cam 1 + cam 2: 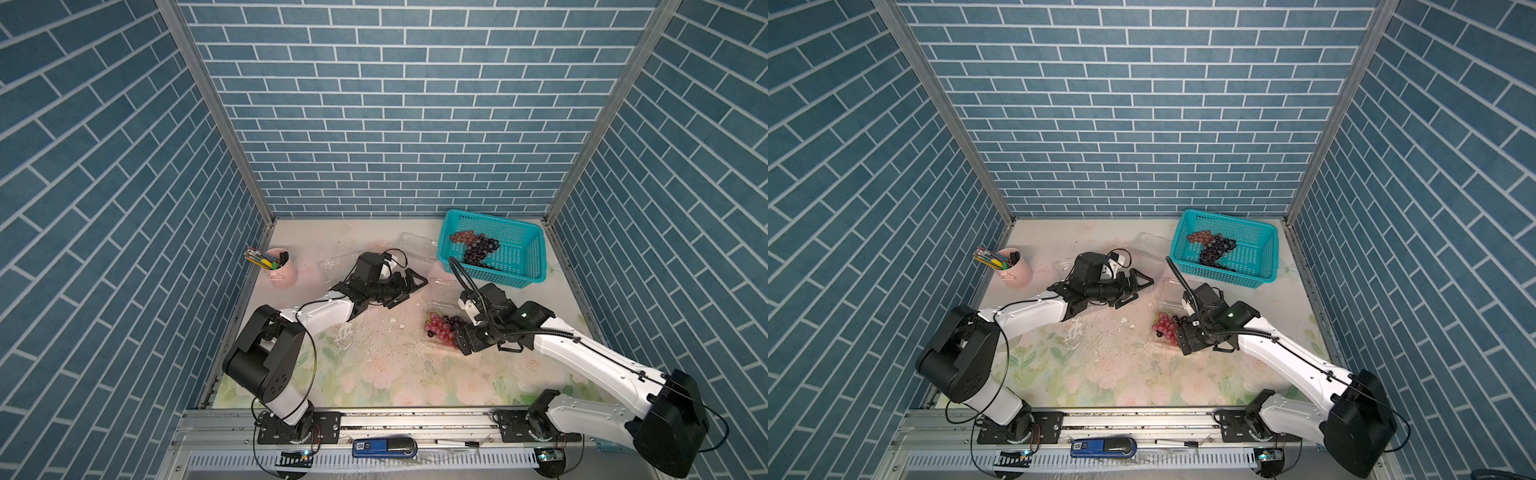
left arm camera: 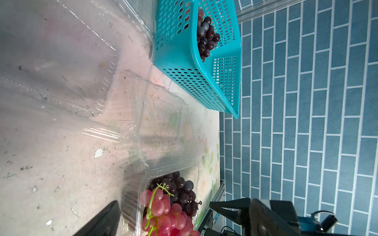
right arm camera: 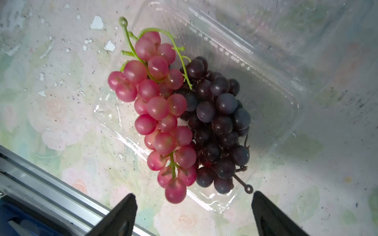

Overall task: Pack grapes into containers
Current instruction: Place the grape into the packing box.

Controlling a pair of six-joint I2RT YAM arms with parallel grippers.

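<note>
Right wrist view: a red bunch [image 3: 159, 114] and a dark bunch [image 3: 218, 122] lie side by side in an open clear box [image 3: 276, 106] at centre frame. The right claw [image 3: 193, 196] sits at the lower edge, jaws apart, holding nothing. The left claw [image 1: 409, 289], near the centre of a top view, is also wide apart and empty.

Likely risks:
- The red bunch and its green stem seem to reach over the box rim at upper left, so a closing lid could pinch berries or spring back.
- The dark bunch's wiry stem loop [image 3: 248, 189] lies just beside one claw finger and could snag.
- The thin, light box may slide on the tabletop [image 1: 374, 374].

The berries are round and glossy. The box is shallow, with rounded corners and ribbed walls. More grapes [image 1: 478, 249] wait in a teal perforated basket [image 1: 519, 249].
</note>
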